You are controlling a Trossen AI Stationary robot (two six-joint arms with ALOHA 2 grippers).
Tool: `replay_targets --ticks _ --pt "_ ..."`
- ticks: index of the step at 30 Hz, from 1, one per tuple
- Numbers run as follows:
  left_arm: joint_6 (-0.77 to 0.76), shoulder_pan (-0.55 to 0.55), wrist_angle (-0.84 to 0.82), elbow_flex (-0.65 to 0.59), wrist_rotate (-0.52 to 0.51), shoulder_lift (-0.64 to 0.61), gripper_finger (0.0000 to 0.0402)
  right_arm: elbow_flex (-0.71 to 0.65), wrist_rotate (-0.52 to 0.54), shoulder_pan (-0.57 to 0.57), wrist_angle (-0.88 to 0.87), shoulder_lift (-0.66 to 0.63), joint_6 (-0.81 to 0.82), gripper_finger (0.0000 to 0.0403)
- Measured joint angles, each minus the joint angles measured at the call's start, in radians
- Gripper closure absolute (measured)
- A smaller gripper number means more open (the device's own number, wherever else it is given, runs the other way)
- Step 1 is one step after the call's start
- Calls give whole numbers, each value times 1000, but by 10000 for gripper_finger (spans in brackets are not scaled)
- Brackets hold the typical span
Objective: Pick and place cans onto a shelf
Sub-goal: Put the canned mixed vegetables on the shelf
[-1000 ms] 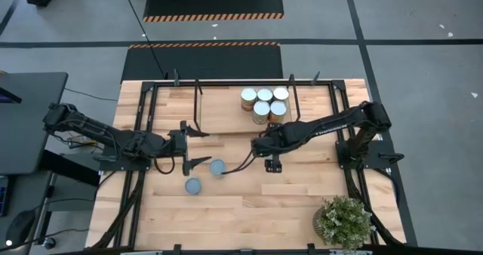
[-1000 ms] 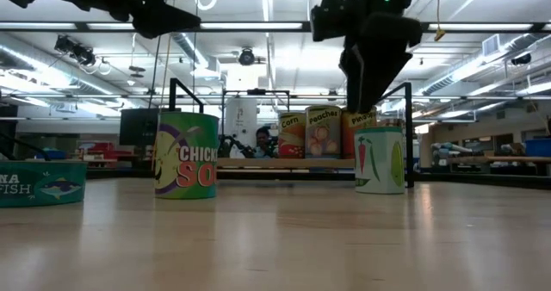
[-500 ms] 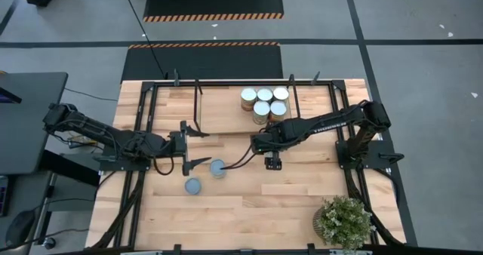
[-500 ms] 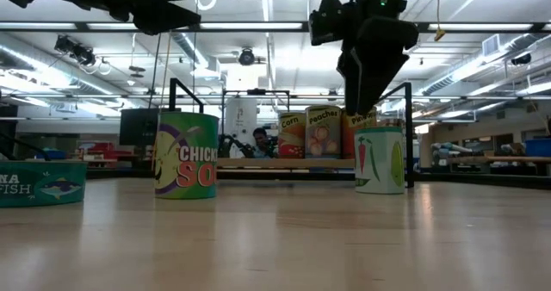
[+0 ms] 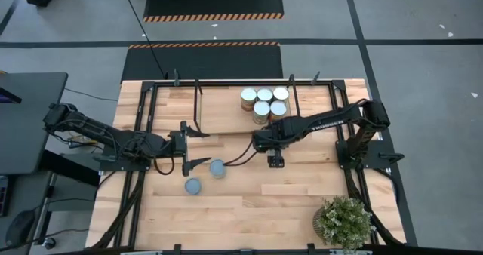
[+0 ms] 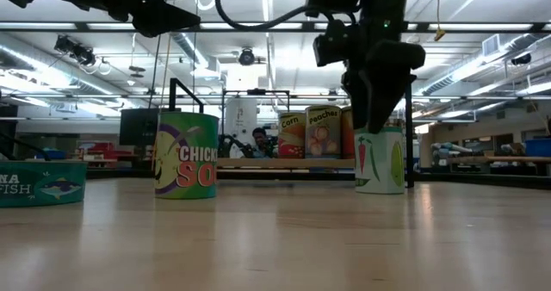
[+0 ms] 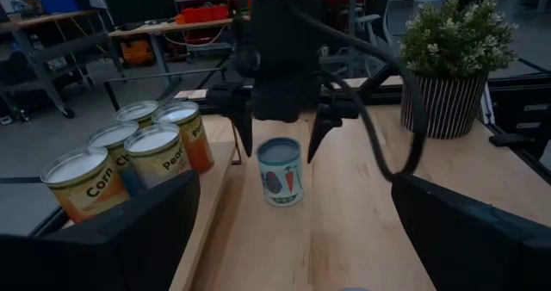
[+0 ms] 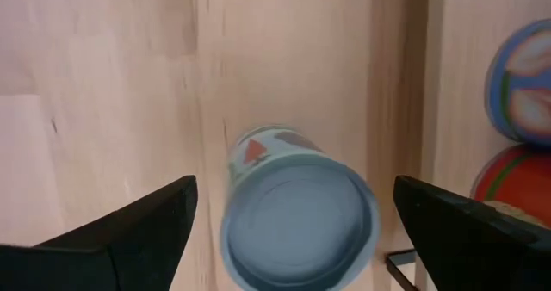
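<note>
- The right gripper (image 8: 284, 231) hangs directly over a blue-topped vegetable can (image 8: 297, 218) that stands upright on the surface (image 5: 249, 202), just off the shelf's front edge and near the surface's middle; the can's long axis runs straight up toward the wrist, so its round top faces the camera between the two fingers (image 8: 129, 222)
- Those fingers are spread wide, one on each side of the can and clear of its wall; in the left wrist view they flank its upper rim without touching (image 7: 281, 172)
- The coming move seems to turn on this alignment: the can sits close to centred in the gap, so a straight descent and a squeeze across its width looks enough, with no sideways shift needed
- The right arm is plainly the nearer one to this can; the left gripper (image 5: 189, 144) waits well apart toward the surface's left edge, its fingers also spread and holding nothing
- Two more cans lie nearer the left arm: a blue-topped one (image 5: 218, 167) just beyond its fingers and another (image 5: 193, 185) closer to the surface's front edge
- Farthest off, the shelf (image 5: 226, 112) along the back edge carries five cans (image 5: 265, 103) packed together at its right end, the rest of its board bare
</note>
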Motion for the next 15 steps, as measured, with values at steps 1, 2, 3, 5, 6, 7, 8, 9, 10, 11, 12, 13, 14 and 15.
replay_targets --ticks 1,2,3,5,6,7,8,9,10,11,12,13,14,15 --pt "0 0 0 0 0 0 13 0 0 -5 1 0 0 3" --pt "-1 0 0 0 0 0 13 0 -1 -10 0 0 0 3" --pt "-6 0 -1 0 2 0 13 0 -3 -16 0 0 0 3" --pt "-21 0 -9 0 17 0 13 -12 -16 -26 10 0 0 3" --pt "-24 0 -14 0 26 0 13 -24 -25 -31 15 0 1 3" --pt "-26 0 -17 0 34 0 13 -38 -29 -35 13 0 2 3" --pt "-26 0 -20 0 41 0 13 -49 -33 -38 12 0 5 3" --pt "-25 0 -21 0 46 0 13 -58 -34 -40 15 0 6 3" --pt "-22 0 -21 0 49 0 13 -69 -34 -42 26 0 9 3" --pt "-21 0 -20 0 49 0 13 -79 -34 -45 36 0 17 4" --pt "-21 0 -18 0 49 0 13 -90 -35 -48 46 0 23 7" --pt "-21 0 -17 0 49 0 13 -101 -42 -52 58 0 26 11" --pt "-19 0 -18 0 49 0 13 -112 -55 -55 77 0 27 17" --pt "-19 0 -17 0 49 0 13 -124 -64 -57 100 0 27 24"
